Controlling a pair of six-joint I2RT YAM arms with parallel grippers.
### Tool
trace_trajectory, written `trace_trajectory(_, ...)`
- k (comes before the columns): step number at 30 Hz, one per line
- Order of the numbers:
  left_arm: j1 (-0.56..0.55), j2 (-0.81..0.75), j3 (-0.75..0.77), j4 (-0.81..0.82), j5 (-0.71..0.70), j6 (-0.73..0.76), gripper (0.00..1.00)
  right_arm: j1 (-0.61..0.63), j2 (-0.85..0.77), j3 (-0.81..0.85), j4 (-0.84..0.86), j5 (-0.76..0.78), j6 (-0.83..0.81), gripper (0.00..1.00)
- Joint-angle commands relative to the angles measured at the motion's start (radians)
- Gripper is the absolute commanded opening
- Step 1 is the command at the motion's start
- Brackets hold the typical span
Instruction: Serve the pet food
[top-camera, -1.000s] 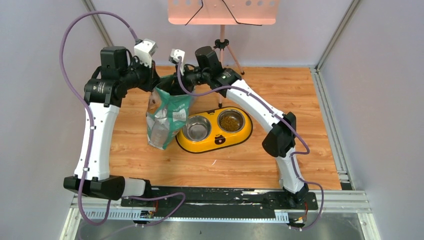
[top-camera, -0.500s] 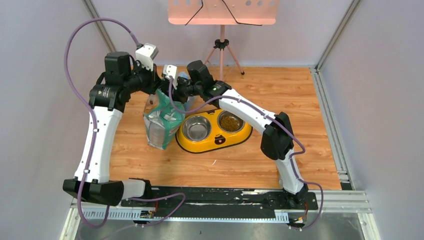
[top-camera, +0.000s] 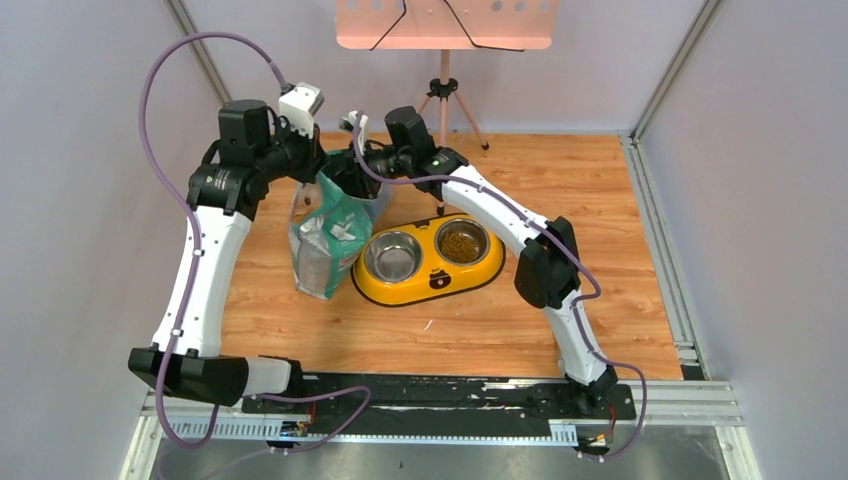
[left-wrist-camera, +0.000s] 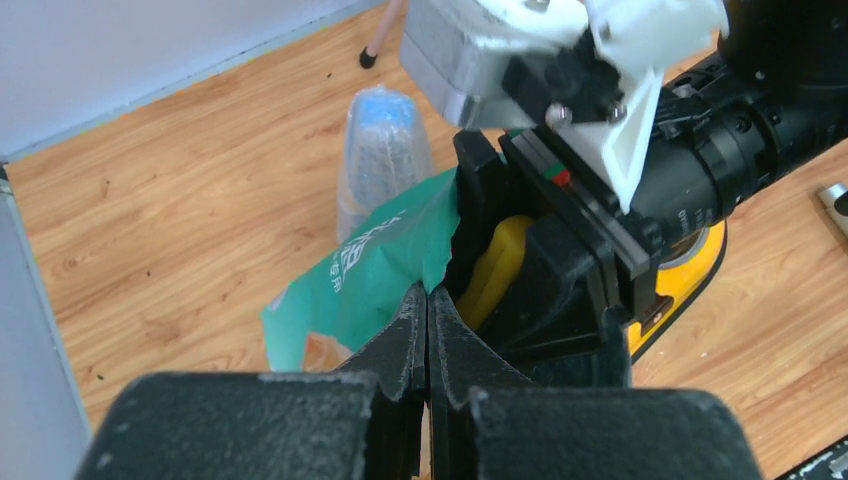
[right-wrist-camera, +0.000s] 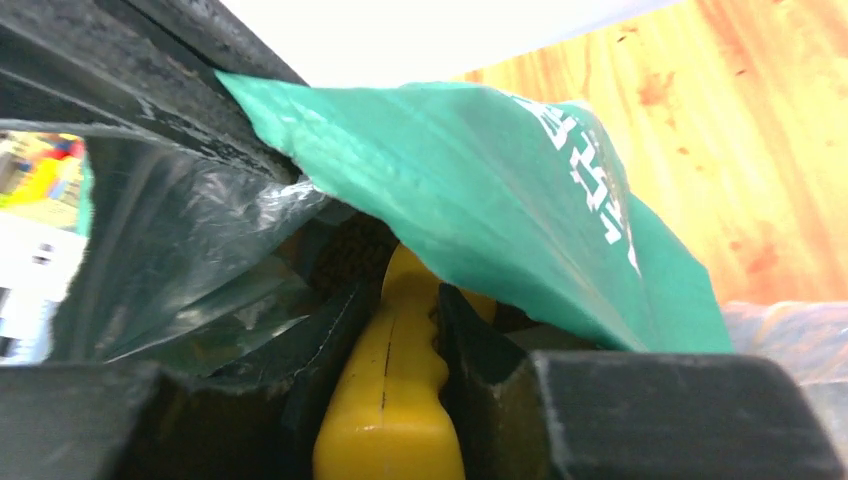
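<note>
Noted pet food (top-camera: 460, 243) as small brown pellets heaped loosely in the right bowl (top-camera: 462, 226) of the yellow feeder (top-camera: 428, 283) on the bench (top-camera: 600, 300), left end effector (left-wrist-camera: 428, 300) pinched together on the green bag (top-camera: 335, 235) rim, right end effector (right-wrist-camera: 400, 300) clamped on the yellow scoop (right-wrist-camera: 385, 420) handle in the bag's mouth.

White shells on left arm (top-camera: 203, 268) and right arm (top-camera: 490, 205), black joints, purple cables (top-camera: 210, 35) trailing, white wrist cameras (top-camera: 301, 102).
</note>
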Motion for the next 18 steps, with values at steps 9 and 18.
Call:
trace_trajectory(9, 0.007, 0.018, 0.1, 0.001, -0.037, 0.078, 0.0, -0.106, -0.039, 0.048, 0.064, -0.049, 0.676, 0.0)
trace_trajectory(18, 0.007, 0.042, 0.162, -0.055, -0.074, 0.13, 0.0, -0.126, -0.151, 0.019, 0.076, 0.103, 0.805, 0.0)
